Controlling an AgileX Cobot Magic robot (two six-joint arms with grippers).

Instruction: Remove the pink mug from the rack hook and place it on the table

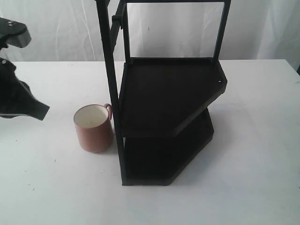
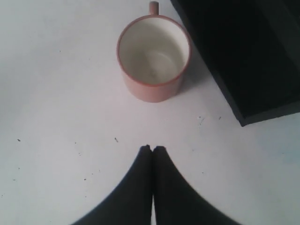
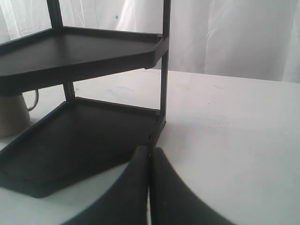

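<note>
Mug (image 2: 153, 58) is standing upright on the table (image 2: 56, 93), straight ahead of the left gripper (image 2: 153, 148), jaws pressing together, empty.

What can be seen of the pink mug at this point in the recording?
The small dusty-pink, ceramic-looking mug stands upright on the plain white tabletop, mouth up, empty and cream-white inside. Its one small loop handle points toward the tall black metal two-shelf rack right beside it; whether they touch cannot be told. Nothing holds the mug: the left gripper, fingers closed, sits apart from it. It hangs on no hook.
</note>
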